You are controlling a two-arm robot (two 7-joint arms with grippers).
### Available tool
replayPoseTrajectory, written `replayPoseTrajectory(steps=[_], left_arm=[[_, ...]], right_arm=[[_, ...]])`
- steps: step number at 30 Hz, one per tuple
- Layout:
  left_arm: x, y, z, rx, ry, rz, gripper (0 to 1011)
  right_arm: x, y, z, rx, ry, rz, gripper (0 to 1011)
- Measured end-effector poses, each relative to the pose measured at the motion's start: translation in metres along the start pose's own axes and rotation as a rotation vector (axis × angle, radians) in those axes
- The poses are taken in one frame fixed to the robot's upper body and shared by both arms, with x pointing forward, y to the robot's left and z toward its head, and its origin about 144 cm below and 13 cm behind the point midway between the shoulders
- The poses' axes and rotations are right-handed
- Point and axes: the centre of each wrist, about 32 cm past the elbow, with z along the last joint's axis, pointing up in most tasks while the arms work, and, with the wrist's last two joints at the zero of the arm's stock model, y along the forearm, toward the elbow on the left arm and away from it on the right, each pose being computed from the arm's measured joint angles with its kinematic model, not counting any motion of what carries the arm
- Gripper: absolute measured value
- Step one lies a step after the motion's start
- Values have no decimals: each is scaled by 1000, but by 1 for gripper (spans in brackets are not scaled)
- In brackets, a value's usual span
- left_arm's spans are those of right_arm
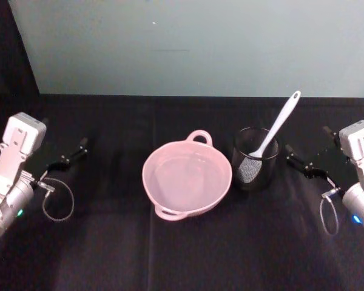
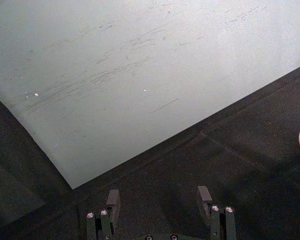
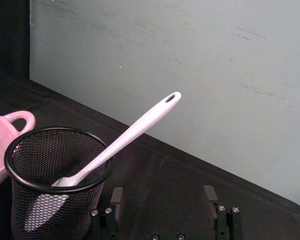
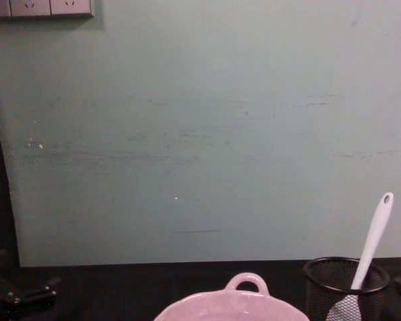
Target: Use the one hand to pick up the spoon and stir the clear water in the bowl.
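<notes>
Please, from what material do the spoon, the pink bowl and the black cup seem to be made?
The spoon looks like smooth white plastic, moulded in one piece. The bowl seems glazed ceramic, by its soft sheen and thick rim, though plastic is possible. The cup is black wire mesh, probably metal: the scoop shows through it.

The black-draped table (image 1: 182,260) before me carries two things, standing side by side near its middle: a wide, pale pink bowl (image 1: 161,167) with handles at its far and near rim and, just to its right, an upright black wire-mesh cup (image 1: 264,177).
</notes>
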Motion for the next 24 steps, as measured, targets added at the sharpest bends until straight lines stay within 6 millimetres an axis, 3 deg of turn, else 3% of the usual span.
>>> replayPoseTrajectory(steps=[24], left_arm=[[0,0,0,0,0,0,1011]], right_arm=[[0,0,0,0,0,0,1003]])
